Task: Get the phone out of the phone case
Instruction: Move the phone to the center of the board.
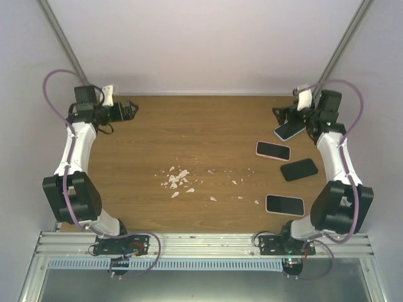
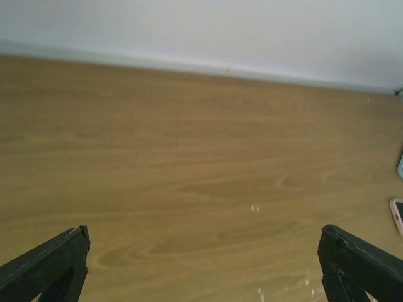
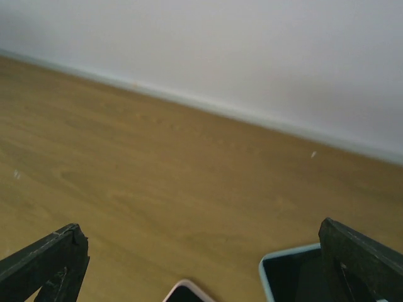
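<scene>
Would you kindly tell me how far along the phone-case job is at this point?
Done: nothing visible; the blue-cased phone, far pink-cased phone and near pink-cased phone lie on the table, cases on. In hand: nothing; the left gripper and right gripper stand open and empty, the right one by the blue-cased phone. Left: the whole job, gripping a phone and pulling it from its case.

On the bench (image 1: 189,126), the first phone (image 1: 290,130) lies under the right jaws, toward their right-hand finger. The second phone (image 1: 272,150) lies just beside it, below the gap between them. The third phone (image 1: 299,169) and fourth phone (image 1: 284,204) lie behind, toward that arm's base. Scraps (image 1: 177,178) lie mid-bench, well apart from the left jaws.
</scene>
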